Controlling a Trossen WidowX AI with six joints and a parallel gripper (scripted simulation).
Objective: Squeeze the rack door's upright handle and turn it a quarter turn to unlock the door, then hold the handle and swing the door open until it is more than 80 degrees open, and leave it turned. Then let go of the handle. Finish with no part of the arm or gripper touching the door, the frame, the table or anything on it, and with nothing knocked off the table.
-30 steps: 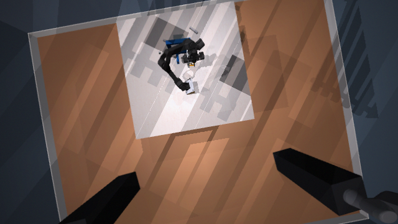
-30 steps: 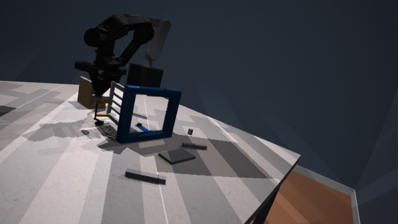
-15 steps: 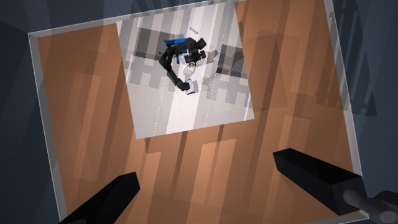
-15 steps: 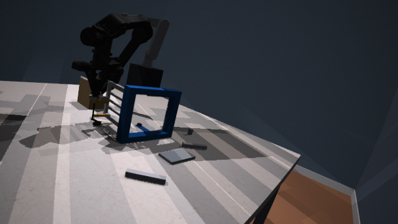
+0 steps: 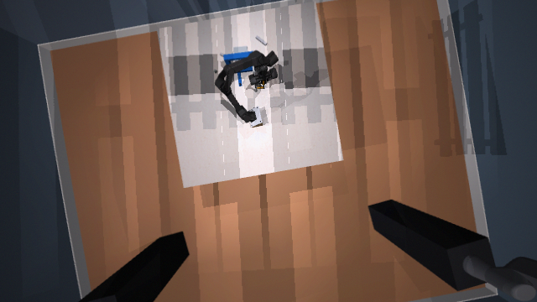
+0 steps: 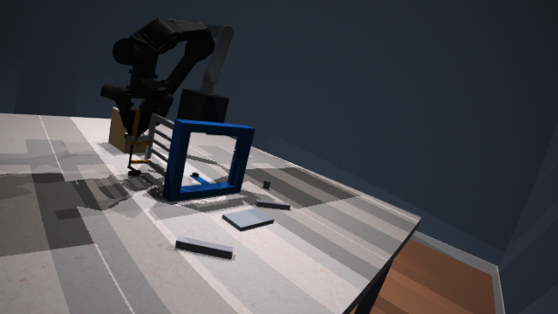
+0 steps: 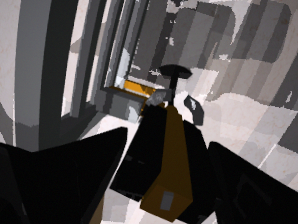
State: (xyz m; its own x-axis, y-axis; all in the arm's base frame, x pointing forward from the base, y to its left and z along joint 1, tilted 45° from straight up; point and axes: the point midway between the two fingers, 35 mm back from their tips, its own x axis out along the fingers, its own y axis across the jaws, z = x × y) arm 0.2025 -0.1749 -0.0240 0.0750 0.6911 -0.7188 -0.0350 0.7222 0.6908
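The blue frame (image 5: 237, 55) (image 6: 174, 161) stands upright on the table. Its grey barred door (image 6: 151, 135) (image 7: 121, 105) stands swung out from the frame toward the arm's base side; its exact angle cannot be read. The orange upright handle (image 6: 136, 119) (image 7: 176, 142) is at the door's free edge, with orange crosspieces and a thin black rod below. My gripper (image 5: 261, 85) (image 6: 136, 126) (image 7: 166, 141) is open, pointing down, with its black fingers on either side of the handle and gaps showing beside it. Whether a finger still touches the handle is unclear.
A light slab (image 5: 240, 49) (image 6: 248, 219) and a grey bar (image 5: 261, 40) (image 6: 204, 247) lie beyond the frame, with another bar (image 6: 272, 204) and a small dark block (image 5: 216, 71) (image 6: 267, 185) near it. A tan block (image 6: 119, 131) stands behind the gripper.
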